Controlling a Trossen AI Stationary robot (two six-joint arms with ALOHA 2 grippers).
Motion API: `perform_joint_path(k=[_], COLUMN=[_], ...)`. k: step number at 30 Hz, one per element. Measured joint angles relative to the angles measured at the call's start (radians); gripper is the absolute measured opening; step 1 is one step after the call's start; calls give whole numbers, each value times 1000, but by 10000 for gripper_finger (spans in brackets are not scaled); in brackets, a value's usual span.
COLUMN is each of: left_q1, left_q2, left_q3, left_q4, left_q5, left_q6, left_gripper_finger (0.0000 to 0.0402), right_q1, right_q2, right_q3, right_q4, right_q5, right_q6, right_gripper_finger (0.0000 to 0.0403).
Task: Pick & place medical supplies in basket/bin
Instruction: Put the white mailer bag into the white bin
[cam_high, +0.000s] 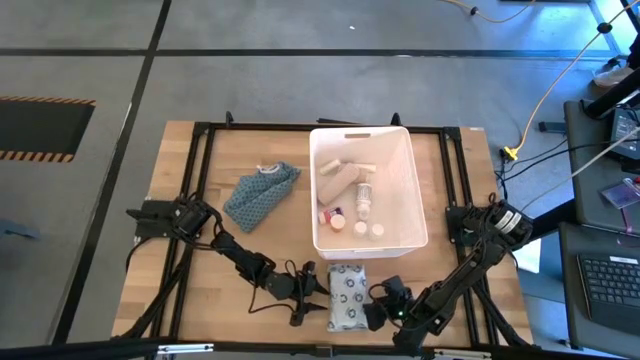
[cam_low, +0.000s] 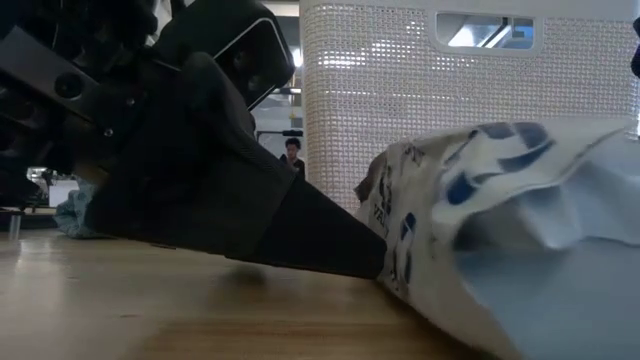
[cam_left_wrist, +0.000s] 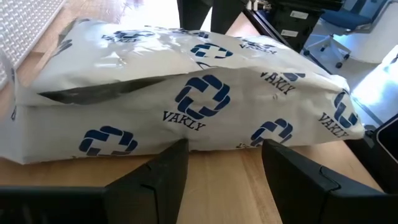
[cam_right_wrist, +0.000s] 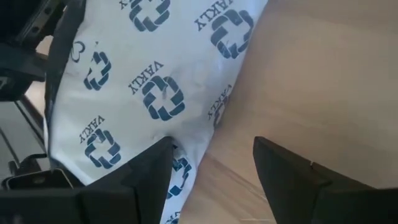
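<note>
The left gripper (cam_high: 318, 290) has its jaws open at one side of the soft pack (cam_high: 347, 296), which lies on the desk (cam_high: 190, 240) just before the tub (cam_high: 420, 215). The right gripper (cam_high: 378, 305) stands open at the other side. The limp pack may fold or slide away if only one gripper pushes.

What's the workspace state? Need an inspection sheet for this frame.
Surface: wooden table, black frame rails round its edge.
Job's things: white bin holds bottles and tubes; patterned soft pack lies on the table in front of it.
Clutter: blue-grey cloth left of the bin.
Grippers: left claw open at the pack's left edge; right claw open at its right edge.
Cables: yellow cable on the floor, right.
Surroundings: keyboard on the desk at right.
</note>
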Motion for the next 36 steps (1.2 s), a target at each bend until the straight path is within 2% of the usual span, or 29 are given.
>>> perform_joint_path(k=[9,17,21,24,30,36], left_q1=[5,5,5,5,5,7], left_q2=[0,0,0,0,0,-1], left_q3=[0,0,0,0,0,6], left_q4=[-10,-14,-14,-14,-13,-11], left_q5=[3,5,5,5,2,-42], left_q6=[0,-1,-11,-11,-11,-11], left_gripper_finger=[198,198,198,198,198,198], right_q1=[-1,-6,-16,-23,-29,-29], right_q2=[2,2,2,2,2,-1], right_q3=[31,33,22,9,-28,-90], right_q4=[19,35,36,34,109,245], right_q5=[-7,-1,85,107,60,106], right_q6=[-114,-104,-94,-95,-69,-69], right_gripper_finger=[237,326,356,363,364,364])
